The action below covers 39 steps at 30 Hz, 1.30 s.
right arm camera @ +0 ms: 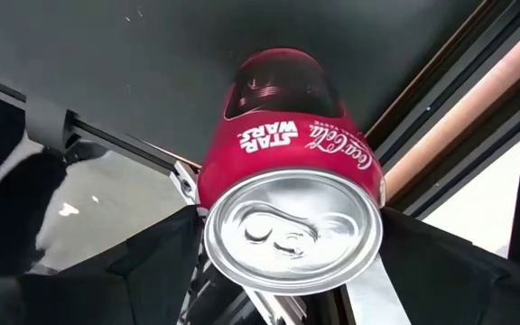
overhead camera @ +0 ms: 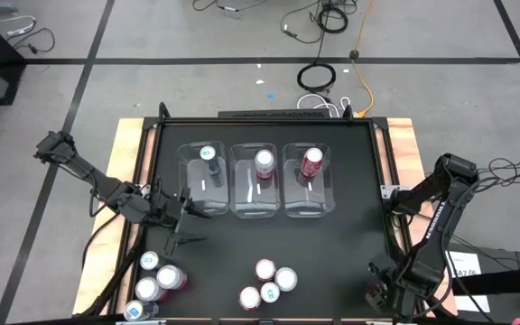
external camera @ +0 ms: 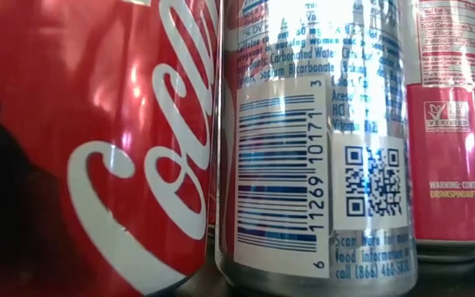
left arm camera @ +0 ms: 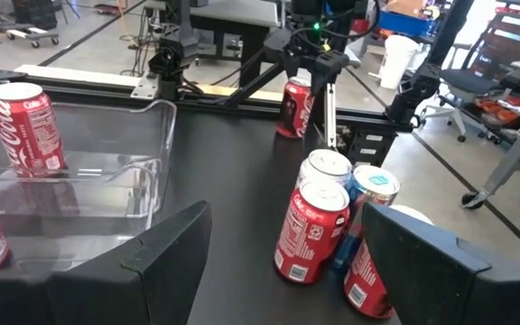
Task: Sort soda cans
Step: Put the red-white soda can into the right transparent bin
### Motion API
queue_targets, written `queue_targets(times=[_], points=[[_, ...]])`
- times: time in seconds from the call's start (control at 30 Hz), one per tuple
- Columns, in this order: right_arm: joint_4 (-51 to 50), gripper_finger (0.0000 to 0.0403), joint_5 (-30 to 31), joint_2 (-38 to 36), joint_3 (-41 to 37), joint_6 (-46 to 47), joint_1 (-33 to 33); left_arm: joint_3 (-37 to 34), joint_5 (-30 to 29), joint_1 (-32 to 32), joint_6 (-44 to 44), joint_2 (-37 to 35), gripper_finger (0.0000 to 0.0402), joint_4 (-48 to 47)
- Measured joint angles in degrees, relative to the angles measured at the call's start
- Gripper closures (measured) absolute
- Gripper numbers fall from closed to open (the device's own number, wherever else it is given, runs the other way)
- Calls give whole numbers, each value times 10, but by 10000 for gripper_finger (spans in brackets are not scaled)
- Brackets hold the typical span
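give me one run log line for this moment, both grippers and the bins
right gripper: around red can at table's near right corner, not lifted | left gripper: open, empty, beside left bin | three bins: one can each

This is looking like a robotics lab or workshop. The black-topped desk (overhead camera: 269, 239) is standing on a grey concrete floor (overhead camera: 477, 90) marked with dark tape lines, and loose cables (overhead camera: 319, 77), one of them orange, are lying coiled on that floor beyond the desk's far edge. In the left wrist view, rolling office chairs (left arm camera: 490, 77), a wheeled cart (left arm camera: 25, 32) and dark equipment stands are filling the open room far beyond the left end effector (left arm camera: 283, 257).
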Motion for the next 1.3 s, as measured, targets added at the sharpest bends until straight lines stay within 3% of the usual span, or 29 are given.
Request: queue_targets(times=[0.2,0.5,0.73,1.03,1.3], points=[[-6,93,17,1,-1,22,0,0,0,0,0,0,107,0],[-11,136,24,1,-1,26,-1,0,0,0,0,0,107,0],[-16,131,32,-6,-2,35,-4,0,0,0,1,0,107,-1],[-47,128,102,-20,-3,37,-35,0,0,0,8,0,107,-1],[-48,116,104,-21,-3,5,-69,0,0,0,19,0,107,-1]])
